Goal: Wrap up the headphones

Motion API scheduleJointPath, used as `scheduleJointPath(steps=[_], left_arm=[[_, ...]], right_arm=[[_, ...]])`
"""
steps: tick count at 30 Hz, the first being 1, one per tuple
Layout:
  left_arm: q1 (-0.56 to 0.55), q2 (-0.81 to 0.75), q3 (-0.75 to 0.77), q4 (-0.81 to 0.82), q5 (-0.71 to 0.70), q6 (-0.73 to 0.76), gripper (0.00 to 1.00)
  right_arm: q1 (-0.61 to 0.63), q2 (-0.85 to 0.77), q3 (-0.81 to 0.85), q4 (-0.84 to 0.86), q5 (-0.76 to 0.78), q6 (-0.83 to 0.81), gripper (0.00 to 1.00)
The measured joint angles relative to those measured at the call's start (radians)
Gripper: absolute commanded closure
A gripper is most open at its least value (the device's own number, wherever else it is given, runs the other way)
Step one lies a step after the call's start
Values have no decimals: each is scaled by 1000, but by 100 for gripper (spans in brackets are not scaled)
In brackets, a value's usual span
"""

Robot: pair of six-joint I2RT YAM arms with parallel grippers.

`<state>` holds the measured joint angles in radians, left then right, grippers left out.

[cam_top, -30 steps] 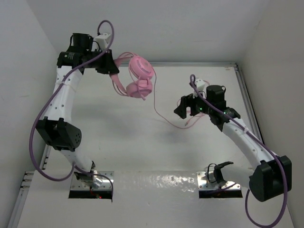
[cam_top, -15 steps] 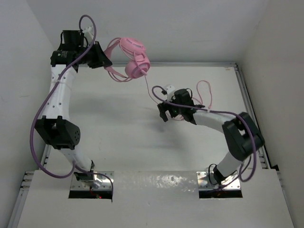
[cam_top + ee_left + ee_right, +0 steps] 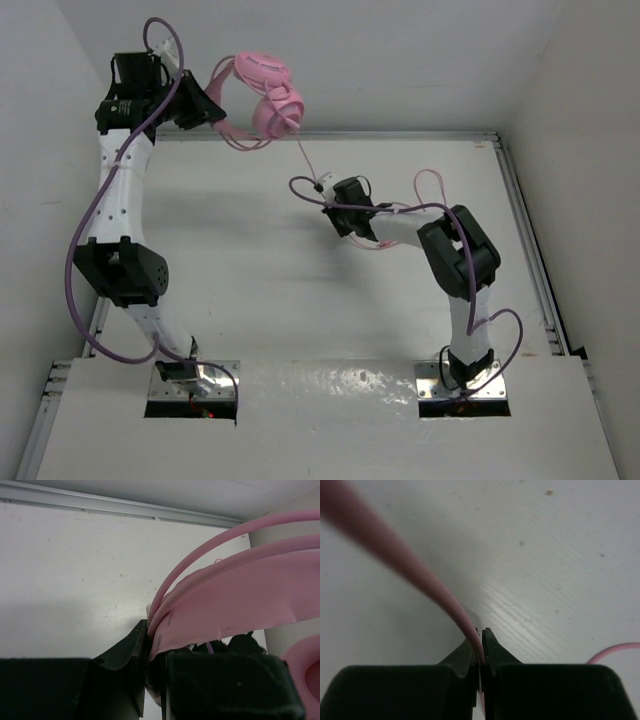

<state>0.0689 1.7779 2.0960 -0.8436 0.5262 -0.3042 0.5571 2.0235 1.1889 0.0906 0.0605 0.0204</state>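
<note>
The pink headphones (image 3: 268, 92) hang in the air at the far left, above the table's back edge. My left gripper (image 3: 214, 112) is shut on the thin headband (image 3: 225, 600), which fills the left wrist view between the black fingers of that gripper (image 3: 149, 640). The thin pink cable (image 3: 308, 160) runs down from the earcups to my right gripper (image 3: 338, 218), low over the middle of the table. In the right wrist view that gripper (image 3: 481, 636) is shut on the cable (image 3: 420, 575). Slack cable (image 3: 430, 188) loops on the table to its right.
An aluminium rail (image 3: 400, 133) runs along the table's far edge and another (image 3: 527, 240) down the right side. White walls close in on the left, back and right. Thick purple arm cables (image 3: 80, 240) hang beside both arms.
The left gripper has carried the headphones up and to the left. The right arm has swung left across the table, and its jaws, open before, have shut on the cable.
</note>
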Motion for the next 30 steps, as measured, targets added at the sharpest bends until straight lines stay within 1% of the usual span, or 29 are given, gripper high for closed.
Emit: scheduleJointPath(steps=[3,6,10,12,17,20,23,25,27,30], left_arm=[[26,34,0,29,-1,-40,100],[40,77,0,60,-29,-60,100],[44,111,-5,85,-143,-43,100],[44,113,-21,104,-212,-16,100],[43,113,-84,176,-383,77,100],[35,113,-137,230,-473,148,100],[15,107,-224,290,-567,244,100],[-25,96,-303,317,-634,333,100],[-79,95,-350,320,-677,415,100],[-177,95,-396,301,-681,547,100]], right_arm=[[72,-2,23,-56,10,-30,100],[197,-14,48,-124,5,-70,100],[380,-84,63,-204,-13,-119,100],[435,-138,65,-229,-13,-135,100],[453,-262,92,-284,2,-149,100],[449,-301,137,-317,24,-148,100],[449,-314,195,-350,43,-148,100],[449,-317,242,-378,69,-151,100],[449,-317,286,-397,98,-156,100],[447,-327,345,-414,179,-185,100]])
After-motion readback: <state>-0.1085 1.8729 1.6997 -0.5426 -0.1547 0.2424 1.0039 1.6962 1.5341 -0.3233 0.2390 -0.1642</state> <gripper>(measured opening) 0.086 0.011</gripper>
